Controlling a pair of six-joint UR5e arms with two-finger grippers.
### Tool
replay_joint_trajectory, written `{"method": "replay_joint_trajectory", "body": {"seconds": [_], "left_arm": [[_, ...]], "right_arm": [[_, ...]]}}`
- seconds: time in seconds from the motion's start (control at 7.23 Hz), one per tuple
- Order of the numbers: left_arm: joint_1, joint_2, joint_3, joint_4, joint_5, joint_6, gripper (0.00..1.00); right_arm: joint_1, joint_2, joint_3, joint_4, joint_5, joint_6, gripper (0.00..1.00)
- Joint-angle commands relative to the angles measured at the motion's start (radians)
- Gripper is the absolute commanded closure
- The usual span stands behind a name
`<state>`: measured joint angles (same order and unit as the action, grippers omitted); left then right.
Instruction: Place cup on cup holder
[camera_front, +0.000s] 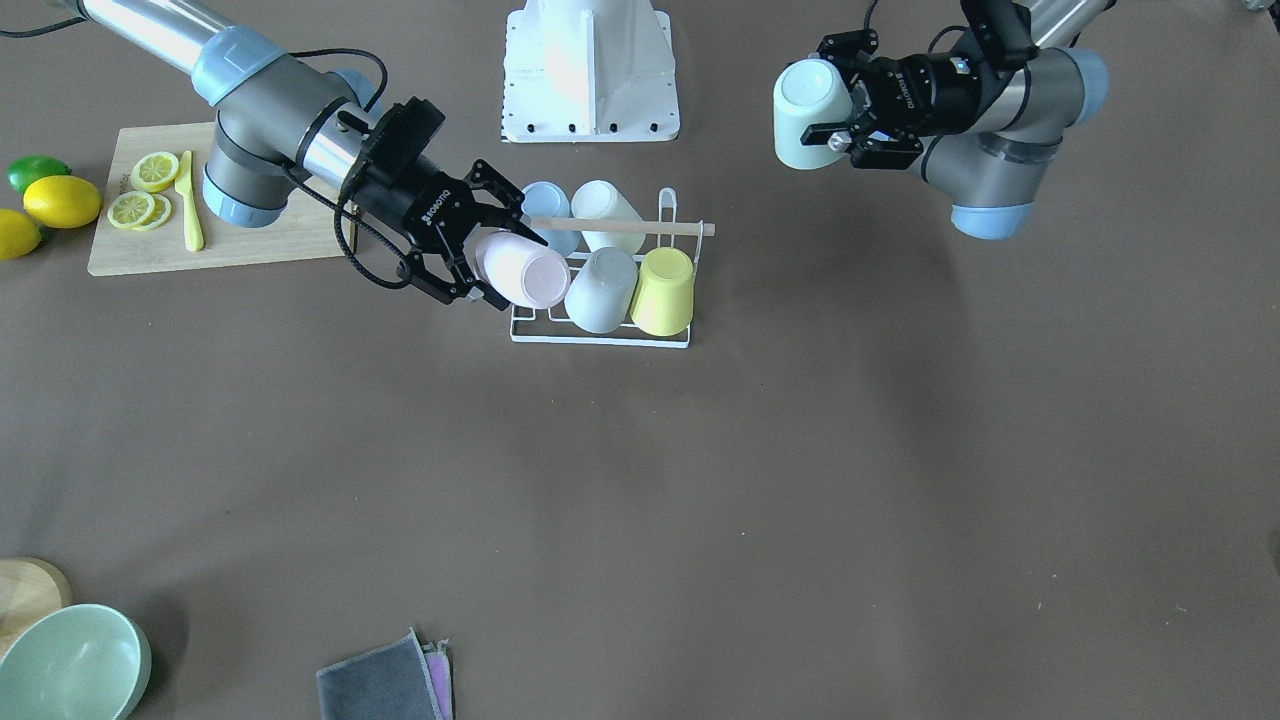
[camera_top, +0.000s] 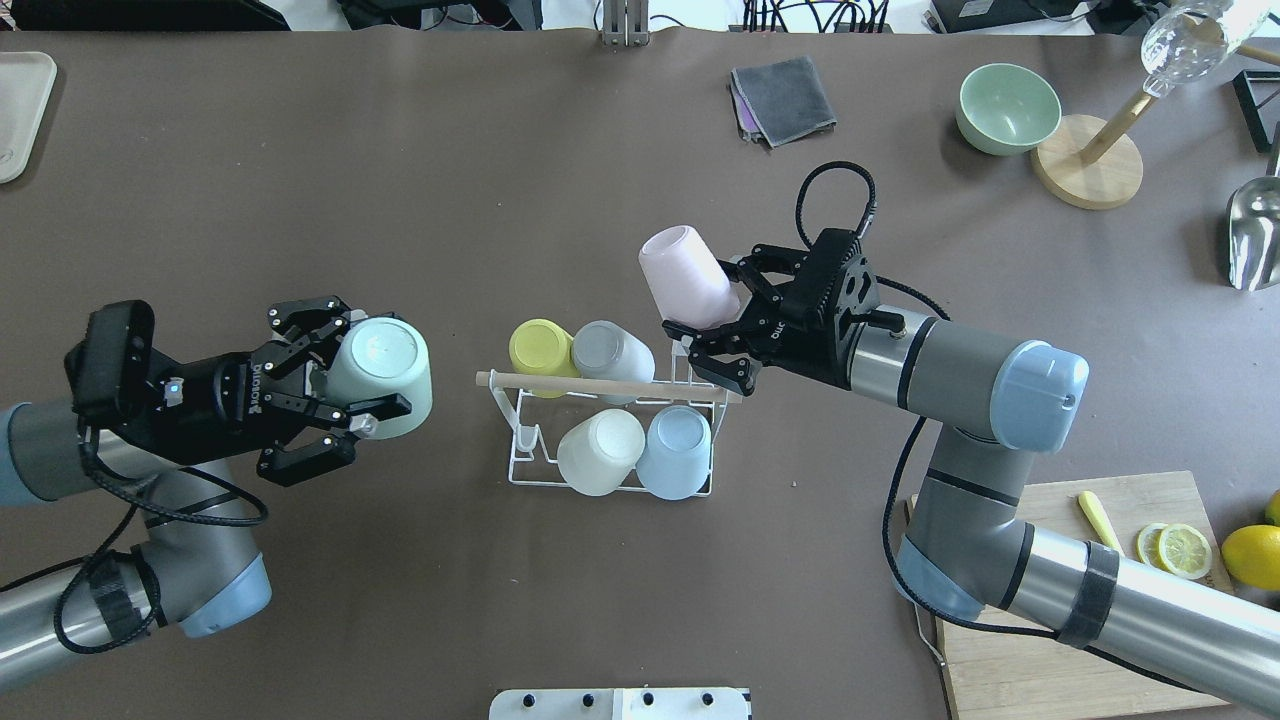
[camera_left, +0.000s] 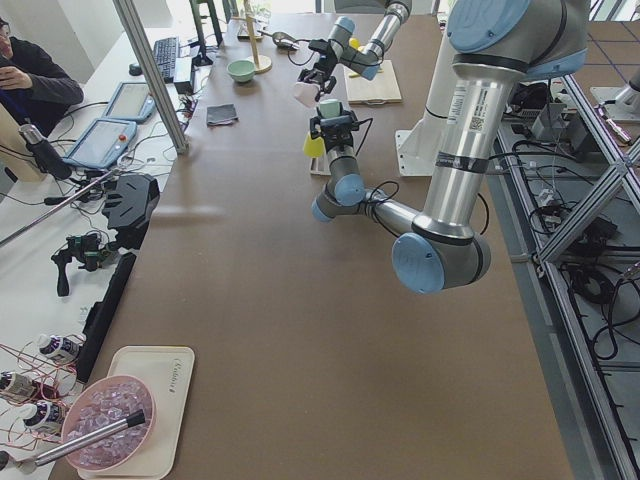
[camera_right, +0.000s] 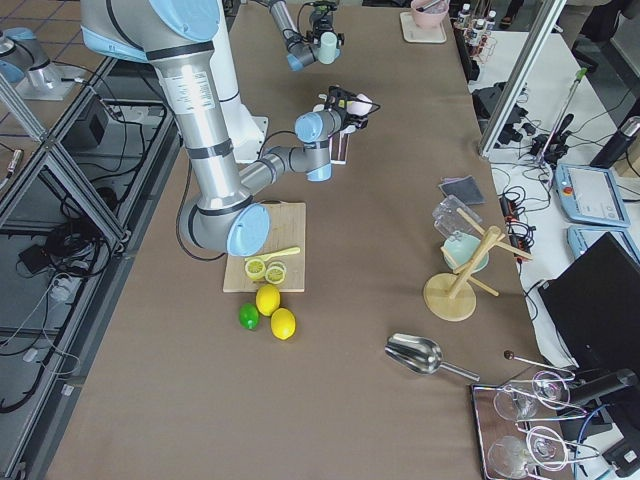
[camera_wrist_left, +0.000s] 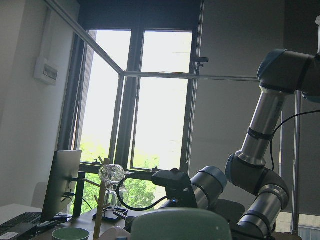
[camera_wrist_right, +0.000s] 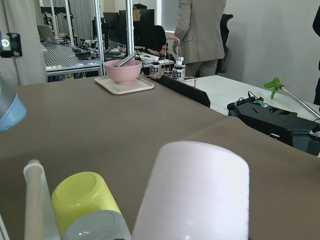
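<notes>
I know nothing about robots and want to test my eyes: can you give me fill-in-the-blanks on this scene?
The left gripper grips one cup coloured ___.
The right gripper grips another cup coloured ___.
The cup holder carries ___ cups.
Missing: green; pink; four.

Pale pink plastic cup (camera_wrist_right: 195, 195) hogs the front. Left of it sit a yellow-green cup (camera_wrist_right: 82, 197), a grey cup (camera_wrist_right: 97, 227) and a light wooden rod (camera_wrist_right: 35, 205). Round pink bowl (camera_wrist_right: 122, 70) on a beige tray (camera_wrist_right: 142, 86) way back.
</notes>
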<state>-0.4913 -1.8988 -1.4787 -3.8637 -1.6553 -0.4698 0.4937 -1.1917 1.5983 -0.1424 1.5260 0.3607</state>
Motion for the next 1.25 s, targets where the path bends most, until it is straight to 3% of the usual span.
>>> {"method": "replay_joint_trajectory", "body": {"seconds": [0.0, 0.55, 1.11], "left_arm": [[0.025, -0.089, 0.064, -0.010, 0.014, 0.008, 1.00], [0.076, -0.135, 0.113, -0.016, 0.048, 0.034, 1.00], [0.099, -0.135, 0.115, -0.016, 0.052, 0.033, 1.00]], "right_arm": [[-0.024, 0.001, -0.003, 0.044, -0.091, -0.015, 0.60], [-0.104, 0.001, -0.041, 0.046, -0.203, -0.077, 0.60], [-0.115, 0.015, -0.043, 0.046, -0.204, -0.080, 0.58]]}}
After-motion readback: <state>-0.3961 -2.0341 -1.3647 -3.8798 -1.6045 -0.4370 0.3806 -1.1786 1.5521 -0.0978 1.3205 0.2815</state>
